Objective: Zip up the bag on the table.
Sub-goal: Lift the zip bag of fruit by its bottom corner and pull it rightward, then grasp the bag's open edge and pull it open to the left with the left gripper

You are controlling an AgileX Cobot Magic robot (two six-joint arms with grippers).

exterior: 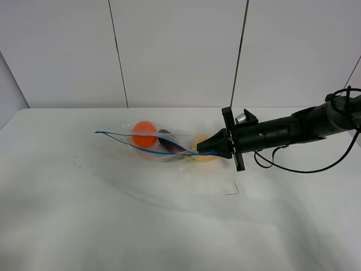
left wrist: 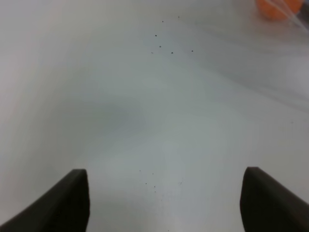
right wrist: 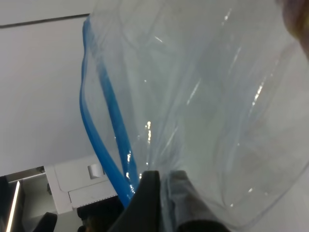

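Three views split the scene between them. Only the exterior high view shows the whole bag (exterior: 163, 142), lying on the white bench (exterior: 169, 226) near its far edge, about midway along it. Only the left wrist view shows the left end effector (left wrist: 164, 203). Its two dark fingers stand wide apart and released, holding nothing, above bare bench dotted with tiny dark specks (left wrist: 164, 43). A bit of orange produce (left wrist: 277, 8) sits at the corner of that picture. The right wrist view alone gives the close look at the blue zip strip (right wrist: 112, 121), whose two strands run side by side down to the fingertips.

The bag is clear and crinkly, with bright glints on its folds. Orange produce lies towards its left end, a dark purple piece (exterior: 169, 141) is in the middle, and a yellow piece (exterior: 198, 142) is at its right end. From above, the blue strands meet at the left tip, part in the middle, and join again at the right end.

The right arm reaches in low from the bench's right edge, nearly level, with a black cable (exterior: 293, 166) looping under it. The right end effector (exterior: 217, 148) is clenched on the bag's right end, at the zip strip. A thin black mark (exterior: 233, 189) lies on the bench nearer the front edge, below that wrist.
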